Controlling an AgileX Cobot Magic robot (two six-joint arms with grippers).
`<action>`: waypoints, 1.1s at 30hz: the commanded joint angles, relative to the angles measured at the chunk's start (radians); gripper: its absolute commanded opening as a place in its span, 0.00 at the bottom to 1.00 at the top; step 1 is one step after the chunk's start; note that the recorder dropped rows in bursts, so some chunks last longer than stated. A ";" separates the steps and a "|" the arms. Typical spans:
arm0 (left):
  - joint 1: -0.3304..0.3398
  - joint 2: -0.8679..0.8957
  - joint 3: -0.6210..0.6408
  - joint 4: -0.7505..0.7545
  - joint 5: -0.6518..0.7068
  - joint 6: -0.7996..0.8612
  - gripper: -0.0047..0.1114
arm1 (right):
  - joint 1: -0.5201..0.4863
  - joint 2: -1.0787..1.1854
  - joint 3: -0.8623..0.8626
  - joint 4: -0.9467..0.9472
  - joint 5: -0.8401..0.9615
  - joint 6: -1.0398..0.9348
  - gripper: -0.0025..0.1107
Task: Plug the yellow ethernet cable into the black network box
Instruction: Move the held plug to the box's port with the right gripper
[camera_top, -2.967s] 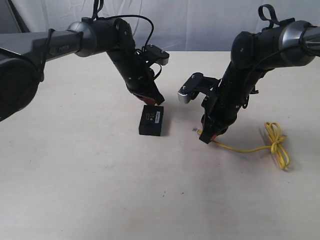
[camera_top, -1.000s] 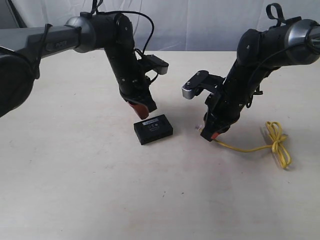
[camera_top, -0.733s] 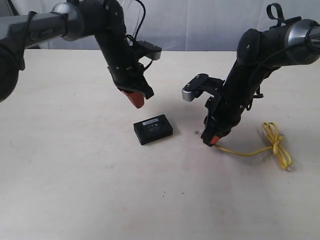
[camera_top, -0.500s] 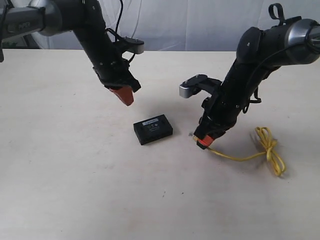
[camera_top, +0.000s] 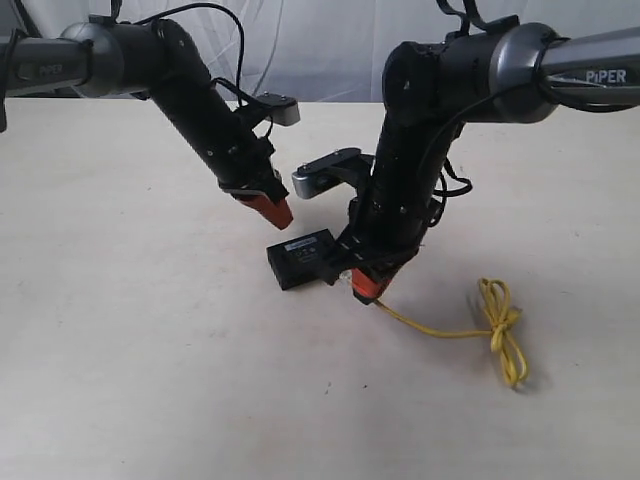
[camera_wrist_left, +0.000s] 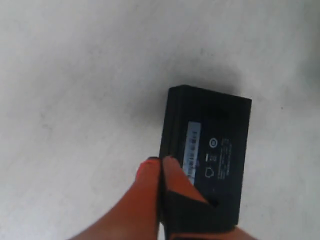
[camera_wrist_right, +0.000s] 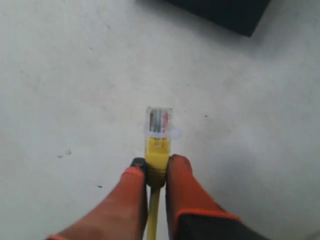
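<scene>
**A:** One yellow ethernet cable (camera_top: 498, 320) is lying slack on the table (camera_top: 150, 350), with its loose knot resting out to the right. Its clear plastic plug (camera_wrist_right: 159, 121) is pointing toward the black network box (camera_top: 300, 258), near it, with bare tabletop showing between them.

**B:** And what is holding it?

**A:** The right gripper (camera_top: 366, 286) is pinching the yellow boot just behind the plug between its orange fingers. The left gripper (camera_top: 272, 211) is hanging over the box's far edge with its fingers pressed together on nothing. I cannot tell whether it is touching the box.

**B:** How is the box looking?

**A:** It is sitting flat: matte black plastic, rectangular, with a pale label strip and tiny white markings on top.

**B:** And the setting?

**A:** The table is showing a pale, matte, faintly speckled surface, and a white cloth (camera_top: 330, 40) is hanging behind it.
</scene>
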 joint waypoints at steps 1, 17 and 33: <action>0.001 0.042 0.005 -0.045 0.013 0.030 0.04 | 0.011 -0.003 -0.009 -0.010 -0.049 0.055 0.01; 0.054 0.043 0.005 -0.141 0.041 0.027 0.04 | 0.015 0.067 -0.020 -0.022 -0.132 0.115 0.01; 0.027 0.115 0.005 -0.162 -0.051 0.003 0.04 | 0.053 0.118 -0.108 -0.069 -0.062 0.163 0.01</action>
